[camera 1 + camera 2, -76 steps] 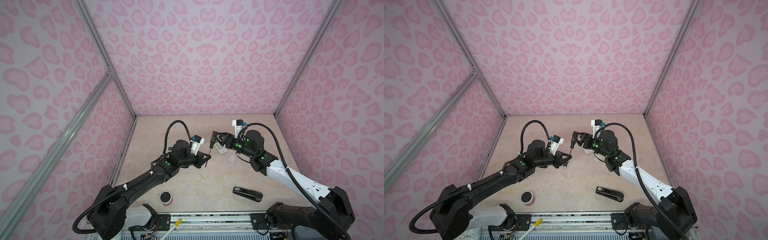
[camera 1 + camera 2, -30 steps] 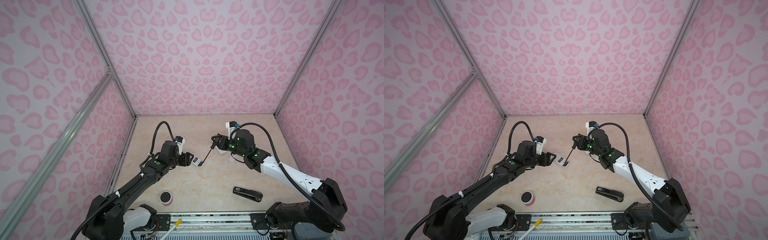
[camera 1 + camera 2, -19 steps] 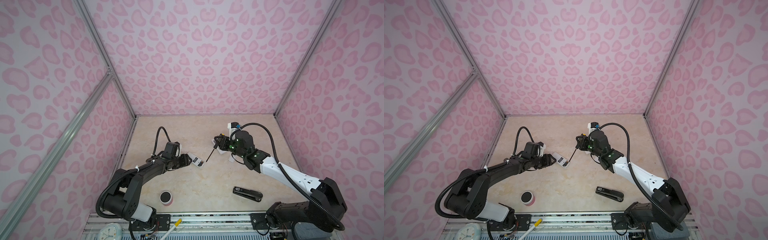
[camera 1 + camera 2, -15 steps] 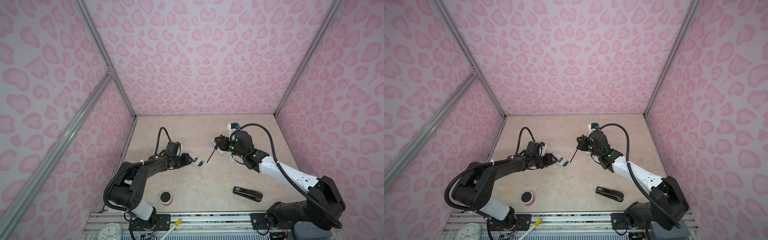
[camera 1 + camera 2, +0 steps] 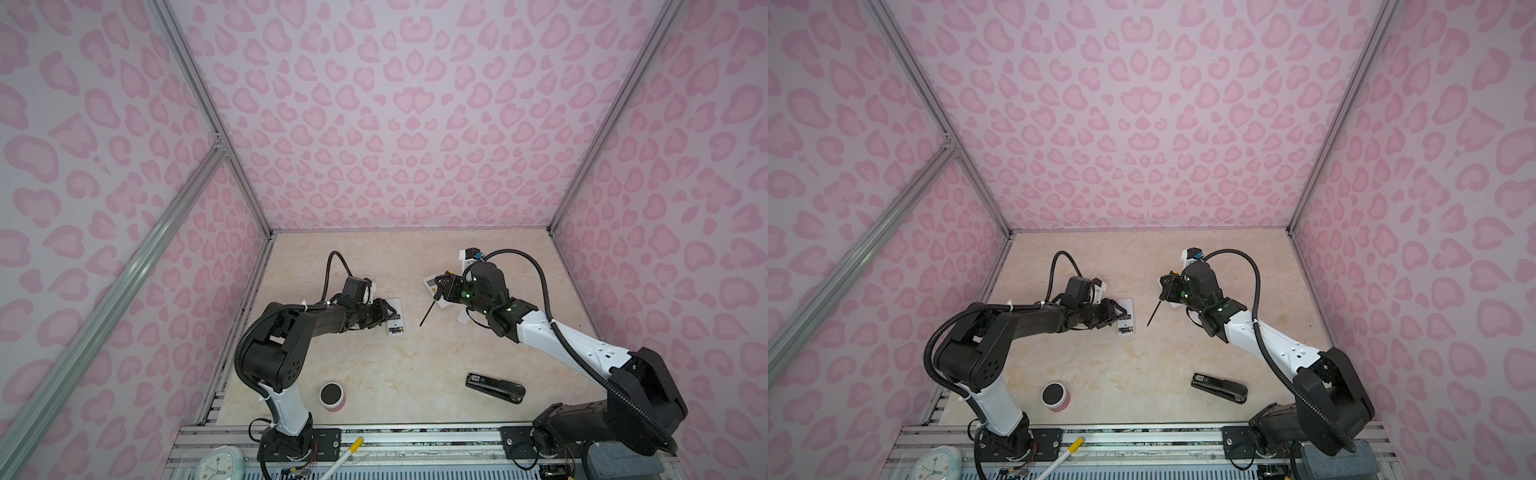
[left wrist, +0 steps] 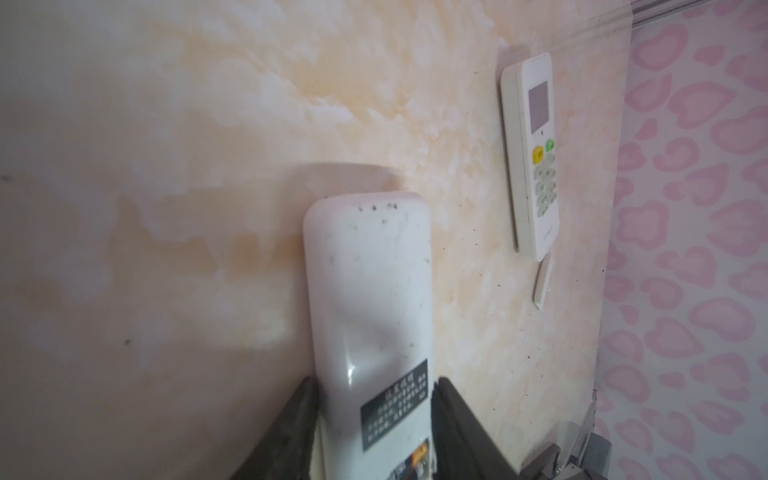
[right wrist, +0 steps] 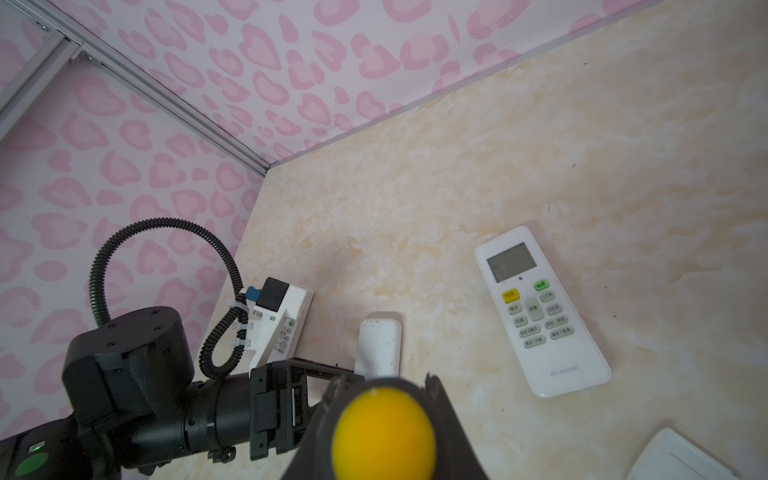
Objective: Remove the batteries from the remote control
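The tabletop (image 6: 166, 208) looks like marble-print laminate, cream and a bit shiny. The white remote (image 6: 368, 291) is smooth plastic with a soft sheen, speckled with dark grime, and it's got a glossy black sticker (image 6: 395, 411). The screwdriver (image 7: 384, 432) has a shiny yellow plastic cap. The walls (image 5: 374, 124) are matt pink print, the frame rails (image 5: 199, 104) brushed metal, and the stapler (image 5: 494, 387) glossy black plastic.

The pale marbled worktop (image 5: 374, 266) carries a white remote (image 5: 397, 309) lying face-down left of centre, its compartment open at the near end with the batteries (image 5: 395, 331) showing inside. A second white remote (image 7: 540, 311) lies face-up right of centre, with a small loose white cover (image 6: 543, 282) just beside its lower end. Nearer the front edge, a black stapler (image 5: 494, 387) lies on the right. A small pink-and-white can with a black top (image 5: 332, 397) stands on the left.
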Controlling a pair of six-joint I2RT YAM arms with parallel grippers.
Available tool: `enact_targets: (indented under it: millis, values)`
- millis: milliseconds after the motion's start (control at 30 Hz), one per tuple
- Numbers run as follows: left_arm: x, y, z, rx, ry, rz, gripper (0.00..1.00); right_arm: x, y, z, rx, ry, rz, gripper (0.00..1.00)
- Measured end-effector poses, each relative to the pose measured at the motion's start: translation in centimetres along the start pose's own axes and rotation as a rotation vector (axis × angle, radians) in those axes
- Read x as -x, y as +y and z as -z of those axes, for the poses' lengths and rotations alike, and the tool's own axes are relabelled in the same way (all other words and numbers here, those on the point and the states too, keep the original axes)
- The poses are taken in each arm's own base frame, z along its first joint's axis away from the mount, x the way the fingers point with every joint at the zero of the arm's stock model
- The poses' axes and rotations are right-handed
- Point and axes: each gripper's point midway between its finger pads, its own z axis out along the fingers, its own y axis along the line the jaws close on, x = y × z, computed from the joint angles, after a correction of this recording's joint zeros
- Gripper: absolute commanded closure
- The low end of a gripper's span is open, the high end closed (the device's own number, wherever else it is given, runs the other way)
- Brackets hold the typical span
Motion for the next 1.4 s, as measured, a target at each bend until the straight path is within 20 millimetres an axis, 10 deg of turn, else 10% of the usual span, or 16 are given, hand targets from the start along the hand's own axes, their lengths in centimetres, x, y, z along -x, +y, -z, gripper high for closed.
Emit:
enact_targets:
  millis: [400,1400]
  values:
    - [-0.6,-0.4,-0.3,-0.008,0.020,0.005,0.56,-2.9,5.0,-1.8,0.050,0.037,0.281,1.00]
    - [-2.5,-0.6,0.0,-0.048,0.047,0.097,0.57,-4.2,4.9,-5.4,-0.094,-0.006,0.344,1.00]
